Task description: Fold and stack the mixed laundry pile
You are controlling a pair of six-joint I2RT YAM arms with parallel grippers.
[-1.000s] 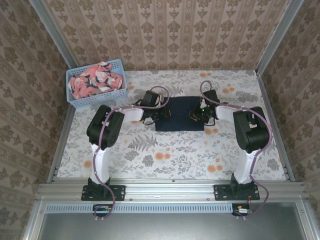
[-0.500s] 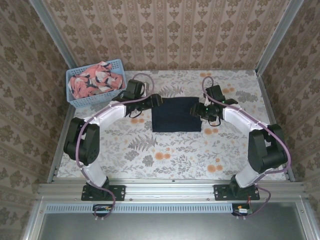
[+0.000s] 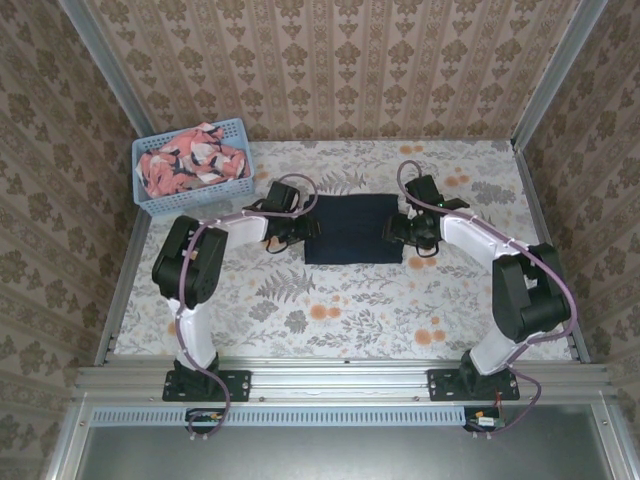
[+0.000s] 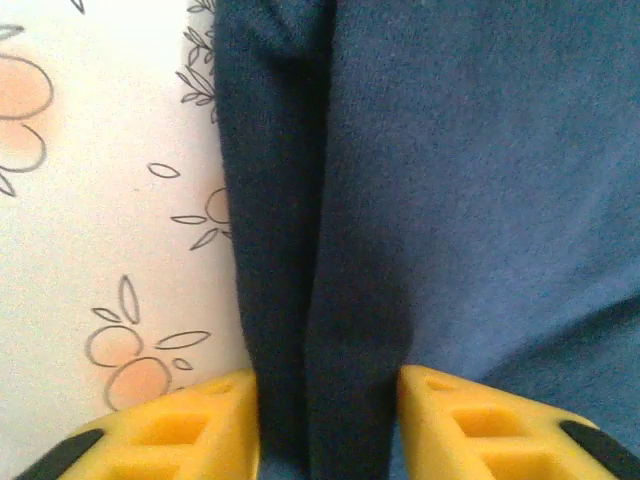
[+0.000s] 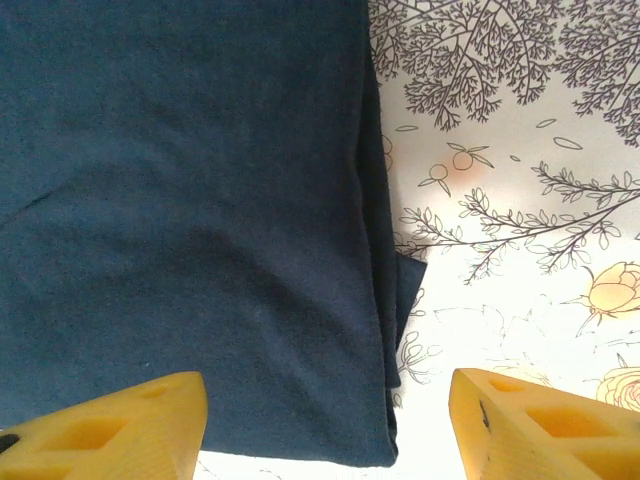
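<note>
Two garments. Navy garment (image 3: 355, 229): folded flat mid-table, long axis nine-to-three o'clock. Left gripper (image 3: 305, 228) at its nine o'clock edge, fingers narrow astride the fold, grip uncertain. Right gripper (image 3: 395, 230) at its three o'clock edge, fingers wide, empty. Coral-print garment (image 3: 190, 162): in basket (image 3: 195, 202), ten o'clock, nearer the left arm.

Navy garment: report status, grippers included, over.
Right gripper open over right edge of navy garment. Left gripper straddling left fold, grip unclear. Garment folded flat mid-table. Coral-pink garment in basket, nothing obstructing.
</note>
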